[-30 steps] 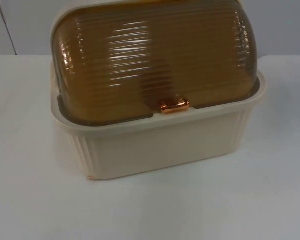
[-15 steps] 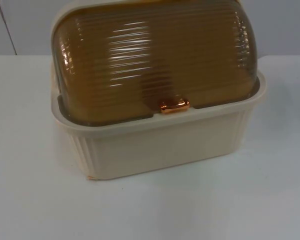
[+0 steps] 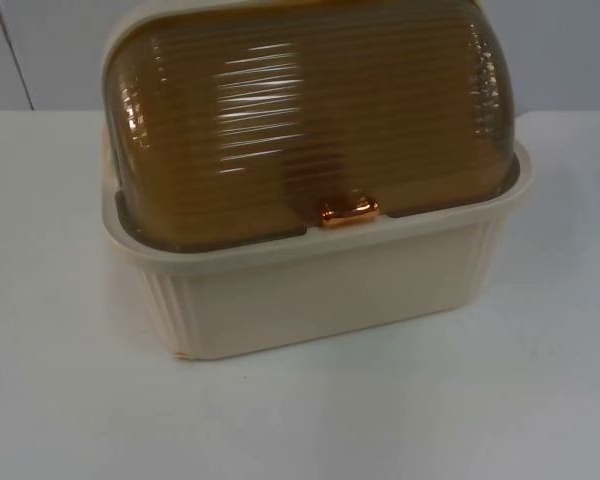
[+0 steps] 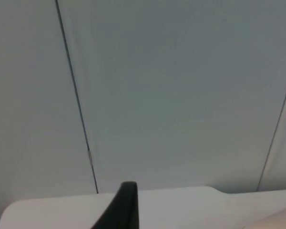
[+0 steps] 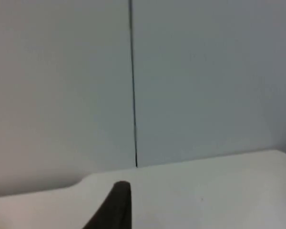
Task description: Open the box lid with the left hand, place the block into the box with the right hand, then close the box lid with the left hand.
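Black, and seen as a single fingertip, the left gripper is raised above the white table and faces the grey partition wall; whether it is open or closed cannot be told. The right gripper, likewise one dark fingertip, is raised over the table and faces the same wall, and its state cannot be told either. Both arms are moving, well apart from the box.

The cream plastic box with ribbed sides stands on the table in front of the wall. Its amber, ridged, translucent domed lid is down over the box, and a small copper-coloured handle sits at the lid's front edge, just above the box's rim. The wall behind the box shows thin dark seams.
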